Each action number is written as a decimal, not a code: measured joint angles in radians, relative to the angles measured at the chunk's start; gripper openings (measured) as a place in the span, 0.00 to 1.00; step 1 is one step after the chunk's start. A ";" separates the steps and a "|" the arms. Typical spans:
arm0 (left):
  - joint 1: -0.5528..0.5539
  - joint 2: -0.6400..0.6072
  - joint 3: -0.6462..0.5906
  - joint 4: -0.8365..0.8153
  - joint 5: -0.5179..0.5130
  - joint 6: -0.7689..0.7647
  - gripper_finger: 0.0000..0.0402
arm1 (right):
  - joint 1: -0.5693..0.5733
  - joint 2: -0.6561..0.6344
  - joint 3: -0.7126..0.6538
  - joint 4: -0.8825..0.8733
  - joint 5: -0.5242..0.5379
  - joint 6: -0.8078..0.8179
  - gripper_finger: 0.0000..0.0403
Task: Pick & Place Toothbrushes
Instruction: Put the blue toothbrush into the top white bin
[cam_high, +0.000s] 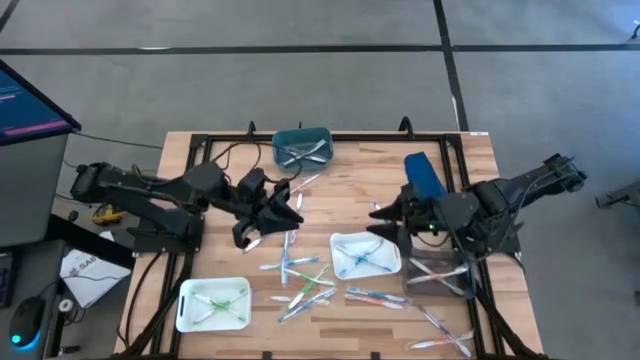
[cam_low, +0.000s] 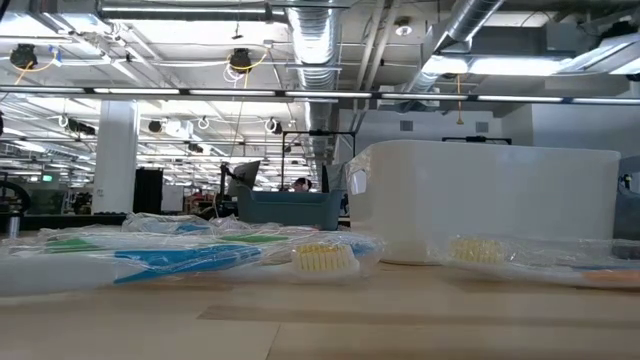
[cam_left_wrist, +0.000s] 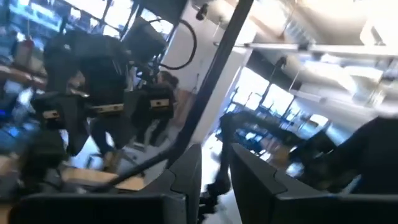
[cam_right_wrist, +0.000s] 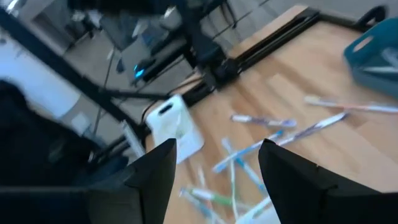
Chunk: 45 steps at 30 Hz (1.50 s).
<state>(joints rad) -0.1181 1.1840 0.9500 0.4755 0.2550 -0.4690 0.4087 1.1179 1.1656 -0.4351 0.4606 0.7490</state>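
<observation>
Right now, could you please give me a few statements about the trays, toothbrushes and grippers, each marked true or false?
1. The teal tray holds toothbrushes. True.
2. The white tray nearest the left arm is empty. False: green toothbrushes lie in it.
3. Loose toothbrushes lie on the wooden table between the white trays. True.
4. The right gripper is shut on a toothbrush. False: its fingers are apart, with nothing between them.
5. The left gripper sits inside the teal tray. False: it is outside the tray, over the table.

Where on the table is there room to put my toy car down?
The bare wood of the table in front of the teal tray, and the near strip between the two white trays, crowd with loose toothbrushes. The right gripper corner is crowded too.
</observation>
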 joint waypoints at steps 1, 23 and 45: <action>0.000 0.013 0.000 0.004 0.000 0.034 0.19 | -0.014 0.000 0.000 0.006 0.008 0.000 0.55; 0.059 0.047 -0.001 -0.576 0.283 0.689 0.19 | -0.179 0.001 -0.001 -0.007 0.012 0.071 0.55; 0.061 0.269 -0.001 -1.083 -0.081 1.326 0.38 | -0.275 0.165 -0.026 0.058 0.001 0.072 0.55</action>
<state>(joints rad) -0.0575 1.4525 0.9485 -0.6073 0.1741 0.8565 0.1333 1.2828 1.1393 -0.3773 0.4615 0.8207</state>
